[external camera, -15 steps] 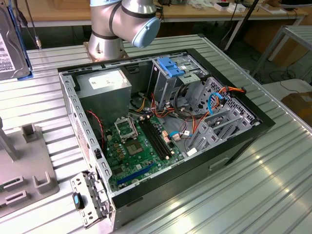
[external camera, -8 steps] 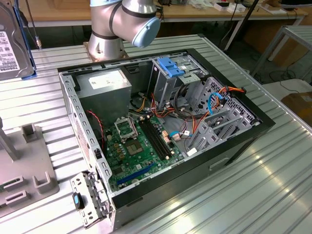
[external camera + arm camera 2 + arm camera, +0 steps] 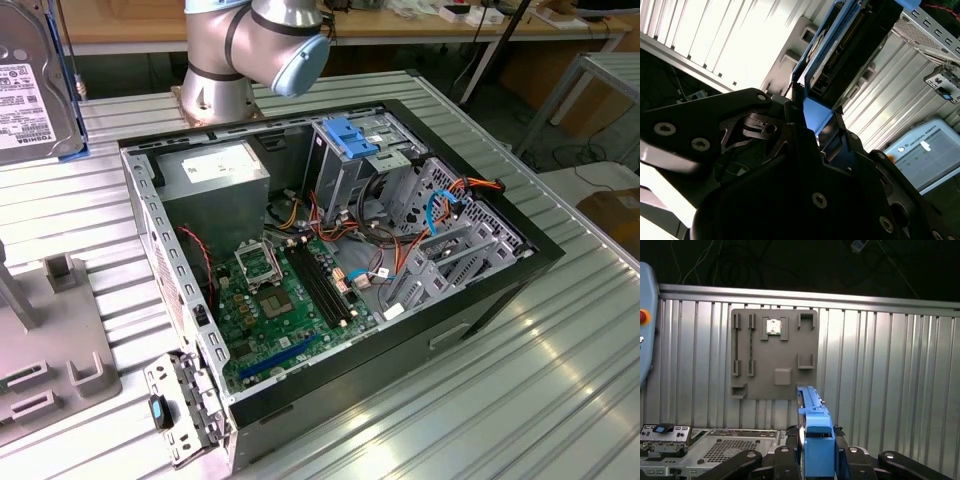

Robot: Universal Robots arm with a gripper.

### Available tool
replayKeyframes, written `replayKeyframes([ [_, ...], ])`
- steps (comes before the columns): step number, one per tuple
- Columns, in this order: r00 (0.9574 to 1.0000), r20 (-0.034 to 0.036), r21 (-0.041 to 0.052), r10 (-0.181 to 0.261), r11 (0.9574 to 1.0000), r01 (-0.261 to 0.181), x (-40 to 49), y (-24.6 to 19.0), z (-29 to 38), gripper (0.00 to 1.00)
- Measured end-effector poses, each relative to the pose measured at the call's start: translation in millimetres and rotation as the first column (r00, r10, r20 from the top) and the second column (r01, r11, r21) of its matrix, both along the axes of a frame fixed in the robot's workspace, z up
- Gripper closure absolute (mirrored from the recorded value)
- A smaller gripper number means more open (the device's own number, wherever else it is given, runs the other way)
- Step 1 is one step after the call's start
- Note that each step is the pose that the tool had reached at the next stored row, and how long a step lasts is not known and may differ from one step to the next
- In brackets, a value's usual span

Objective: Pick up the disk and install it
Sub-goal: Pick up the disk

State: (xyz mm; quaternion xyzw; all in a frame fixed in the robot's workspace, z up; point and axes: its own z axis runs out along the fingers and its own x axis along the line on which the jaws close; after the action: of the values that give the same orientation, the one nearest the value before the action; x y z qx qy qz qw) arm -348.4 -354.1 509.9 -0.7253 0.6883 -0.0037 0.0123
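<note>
Clamping the flat silver-grey metal disk with blue plastic rails [image 3: 811,407], the black gripper's [image 3: 817,439] fingers pinch both sides tight.

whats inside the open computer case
Inside the computer case: a green motherboard, a grey power supply box, a metal drive cage with a blue bracket, and loose cables. Whatever lies under the board and behind the cage is covered.

Gripper closed on the disk, which is held edge-on.
The arm's [image 3: 255,45] silver joint with its blue cap is seen in the exterior view. In both wrist views, the black gripper [image 3: 817,442] is seen with its jaws pressed against the disk's [image 3: 812,410] two sides.
</note>
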Motion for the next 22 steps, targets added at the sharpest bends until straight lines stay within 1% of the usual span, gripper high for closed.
replayKeyframes([
  [2,1.0,0.0,0.0,0.0,1.0,0.0,0.3,0.0,0.0,0.64],
  [5,1.0,0.0001,0.0001,0.0,1.0,0.0,4.5,0.0,-0.1,0.64],
  [11,1.0,0.0,0.0001,0.0,1.0,0.0,23.5,0.1,0.0,0.64],
  [13,1.0,0.0,0.0,0.0,1.0,0.0,33.0,0.2,0.0,0.64],
  [15,1.0,0.0001,0.0001,0.0,1.0,0.0,38.5,0.2,0.0,0.64],
  [16,1.0,0.0,0.0001,0.0,1.0,0.0,47.5,0.2,0.0,0.64],
  [17,1.0,0.0001,0.0001,0.0,1.0,0.0,54.5,0.2,0.0,0.64],
  [19,1.0,0.0001,0.0001,0.0,1.0,0.0,62.2,0.2,-0.1,0.64],
  [20,1.0,0.0001,0.0001,0.0,1.0,0.0,69.2,0.2,-0.1,0.64],
  [22,1.0,-0.0001,0.0,0.0,1.0,0.0,76.9,0.2,0.0,0.64],
])
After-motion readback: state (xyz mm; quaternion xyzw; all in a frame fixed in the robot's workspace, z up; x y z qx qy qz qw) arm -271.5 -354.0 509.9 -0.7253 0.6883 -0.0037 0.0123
